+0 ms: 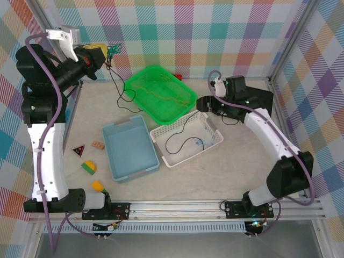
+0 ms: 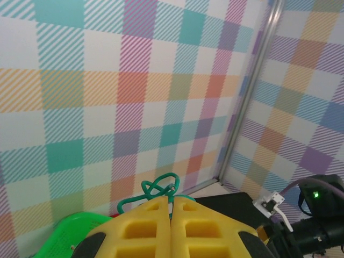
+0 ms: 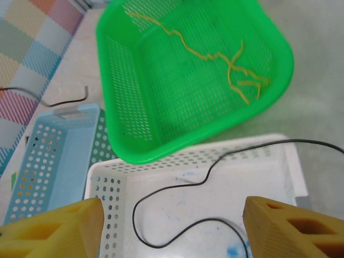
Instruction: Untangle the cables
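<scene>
My left gripper (image 1: 102,54) is raised high at the back left, shut on a dark green cable (image 2: 159,187) whose loops stick out past the yellow fingertips (image 2: 156,215). A thin black cable (image 1: 125,88) trails from there down onto the table. The yellow cable (image 1: 161,94) lies loose in the green basket (image 1: 180,83), also in the right wrist view as yellow cable (image 3: 231,59). Another black cable (image 3: 161,188) curls inside the white basket (image 3: 161,161). My right gripper (image 3: 172,226) hovers open above that basket, holding nothing.
A light blue bin (image 1: 129,148) sits left of the white basket (image 1: 215,141). Small toy blocks (image 1: 89,167) lie near the left arm's base. A red item (image 1: 177,76) sits behind the green basket. Plaid walls and a metal frame enclose the table.
</scene>
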